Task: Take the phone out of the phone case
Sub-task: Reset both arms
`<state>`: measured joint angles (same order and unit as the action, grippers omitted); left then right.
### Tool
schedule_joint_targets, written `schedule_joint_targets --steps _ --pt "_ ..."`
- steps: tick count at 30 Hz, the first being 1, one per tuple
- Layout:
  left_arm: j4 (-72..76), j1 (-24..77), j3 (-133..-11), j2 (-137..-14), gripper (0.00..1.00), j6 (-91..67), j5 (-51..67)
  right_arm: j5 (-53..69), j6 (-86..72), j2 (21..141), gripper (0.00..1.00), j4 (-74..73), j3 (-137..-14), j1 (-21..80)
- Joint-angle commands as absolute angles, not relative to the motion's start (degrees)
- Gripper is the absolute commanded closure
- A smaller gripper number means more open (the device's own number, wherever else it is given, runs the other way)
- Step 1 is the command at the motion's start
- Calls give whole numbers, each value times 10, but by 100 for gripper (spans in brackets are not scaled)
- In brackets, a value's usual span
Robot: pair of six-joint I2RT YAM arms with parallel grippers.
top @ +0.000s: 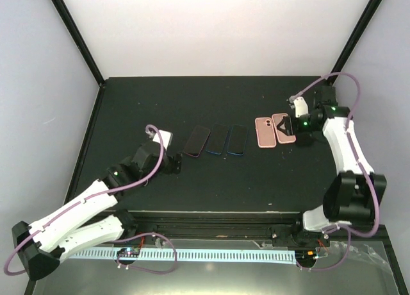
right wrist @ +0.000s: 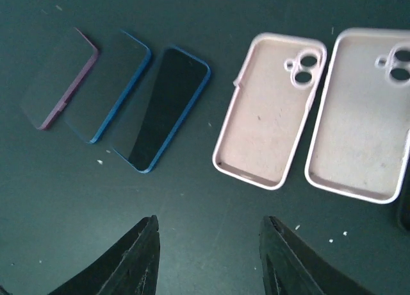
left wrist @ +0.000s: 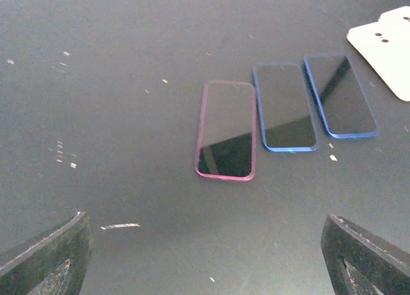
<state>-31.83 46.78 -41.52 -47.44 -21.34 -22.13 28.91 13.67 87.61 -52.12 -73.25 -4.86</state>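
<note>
Empty pink phone cases [right wrist: 266, 109] lie side by side. Three phones [right wrist: 160, 106] lie left of the cases. Right gripper [right wrist: 209, 219] beside the cases, jaws partly parted, empty. Left gripper [left wrist: 205, 215] wide, empty.

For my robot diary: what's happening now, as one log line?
left pincer: open, empty | right pincer: open, empty | three phones: bare, in row | two pink cases: empty, side by side

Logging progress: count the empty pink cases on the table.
2. First pink case lies right of the nearest blue phone; second pink case beside it, farther right. None appears hidden.
</note>
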Motion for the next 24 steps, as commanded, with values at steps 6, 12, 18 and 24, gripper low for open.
schedule_joint_targets --steps 6,12,18,24 --pt "-403 367 -564 -533 1 -119 -228 303 116 639 48 -451 -709 -49" --pt "-396 349 -616 -519 1 -98 -244 246 66 559 5 -396 -701 -49" --pt "-353 345 -594 -492 1 -68 -262 263 4 501 0 -300 -628 -49" --pt "-258 340 -477 -421 1 -64 -296 188 -138 447 0 -163 -475 -49"
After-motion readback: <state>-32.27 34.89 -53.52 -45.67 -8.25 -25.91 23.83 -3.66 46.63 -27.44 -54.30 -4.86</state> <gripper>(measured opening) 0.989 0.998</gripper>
